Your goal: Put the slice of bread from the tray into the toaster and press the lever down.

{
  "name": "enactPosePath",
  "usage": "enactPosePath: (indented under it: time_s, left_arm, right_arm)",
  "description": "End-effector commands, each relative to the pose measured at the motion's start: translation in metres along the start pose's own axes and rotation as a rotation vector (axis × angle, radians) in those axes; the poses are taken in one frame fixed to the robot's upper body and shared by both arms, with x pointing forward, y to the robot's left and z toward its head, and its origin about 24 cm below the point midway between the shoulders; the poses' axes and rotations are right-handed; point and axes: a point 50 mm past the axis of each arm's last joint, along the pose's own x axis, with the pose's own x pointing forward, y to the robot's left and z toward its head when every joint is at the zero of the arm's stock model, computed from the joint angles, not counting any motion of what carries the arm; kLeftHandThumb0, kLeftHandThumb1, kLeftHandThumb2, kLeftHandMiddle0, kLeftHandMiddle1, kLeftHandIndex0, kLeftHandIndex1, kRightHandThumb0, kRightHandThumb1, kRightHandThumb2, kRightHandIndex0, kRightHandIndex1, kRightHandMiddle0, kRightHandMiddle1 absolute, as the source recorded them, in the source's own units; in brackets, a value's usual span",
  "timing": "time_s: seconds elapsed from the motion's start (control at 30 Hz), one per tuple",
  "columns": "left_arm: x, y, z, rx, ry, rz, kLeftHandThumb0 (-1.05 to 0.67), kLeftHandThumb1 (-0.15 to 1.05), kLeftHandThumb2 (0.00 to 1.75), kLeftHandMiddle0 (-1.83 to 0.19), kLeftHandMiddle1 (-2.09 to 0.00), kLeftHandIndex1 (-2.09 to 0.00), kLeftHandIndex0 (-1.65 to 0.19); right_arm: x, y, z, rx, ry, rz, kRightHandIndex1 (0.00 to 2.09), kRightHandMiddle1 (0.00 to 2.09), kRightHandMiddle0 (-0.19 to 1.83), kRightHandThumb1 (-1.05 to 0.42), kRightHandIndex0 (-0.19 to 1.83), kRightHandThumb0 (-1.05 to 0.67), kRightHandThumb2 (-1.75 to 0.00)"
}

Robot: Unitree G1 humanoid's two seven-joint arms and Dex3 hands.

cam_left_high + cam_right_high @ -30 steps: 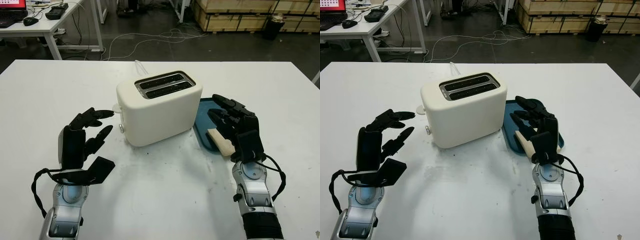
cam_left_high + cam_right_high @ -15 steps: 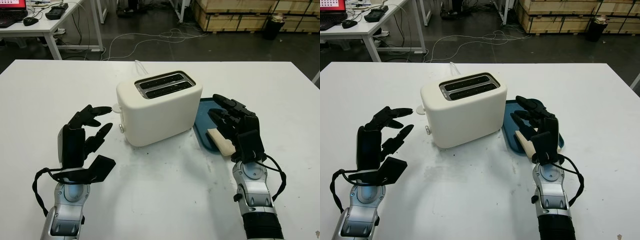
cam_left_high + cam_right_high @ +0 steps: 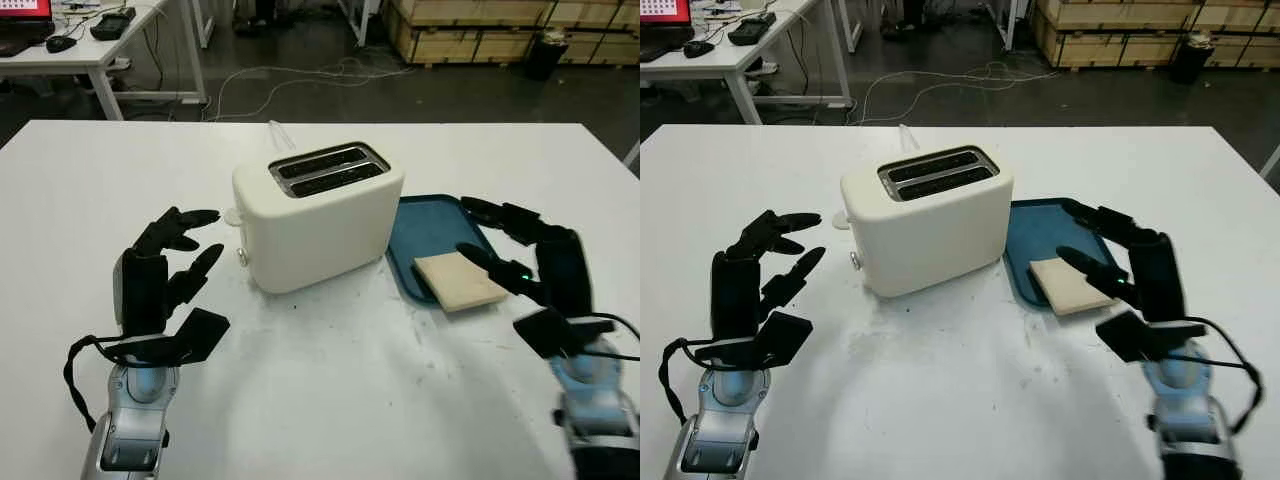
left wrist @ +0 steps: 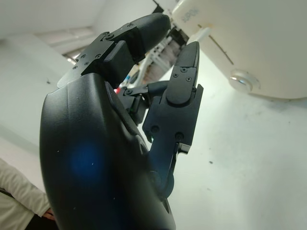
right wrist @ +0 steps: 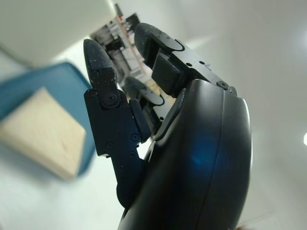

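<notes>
1. My right hand (image 3: 545,270) is open and empty, just to the right of the bread slice (image 3: 458,281), which lies flat on the blue tray (image 3: 425,222).
2. The toaster (image 3: 318,215) lies left of the bread; my left hand (image 3: 160,275), seemingly open, waits beyond it.
</notes>
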Motion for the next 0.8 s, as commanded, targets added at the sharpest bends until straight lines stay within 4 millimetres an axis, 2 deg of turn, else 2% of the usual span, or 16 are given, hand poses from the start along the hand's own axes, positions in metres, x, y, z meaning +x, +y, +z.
enactPosePath:
  time_s: [0.0, 0.2, 0.3, 0.77]
  left_arm:
    - [0.004, 0.004, 0.002, -0.004, -0.020, 0.031, -0.28, 0.92, 0.01, -0.48, -1.32, -0.69, -0.62]
    - [0.005, 0.007, 0.002, 0.006, -0.026, 0.047, -0.27, 0.92, 0.02, -0.48, -1.30, -0.66, -0.63]
    - [0.006, 0.007, 0.003, 0.014, -0.035, 0.045, -0.27, 0.92, 0.02, -0.48, -1.28, -0.65, -0.63]
    - [0.005, 0.004, 0.003, -0.004, -0.025, 0.034, -0.27, 0.92, 0.02, -0.48, -1.28, -0.63, -0.64]
  right_arm:
    - [-0.007, -0.007, -0.001, -0.089, -0.015, 0.026, 0.27, 0.00, 0.71, -0.80, 0.62, -0.44, 0.00]
    - [-0.013, -0.005, -0.012, -0.225, 0.002, 0.068, 0.22, 0.00, 0.67, -0.79, 0.59, -0.48, 0.00]
    - [-0.013, 0.002, -0.020, -0.252, 0.011, 0.101, 0.19, 0.00, 0.63, -0.76, 0.56, -0.45, 0.00]
    - [0.003, 0.039, -0.040, -0.328, 0.043, 0.286, 0.05, 0.00, 0.48, -0.71, 0.47, -0.55, 0.00]
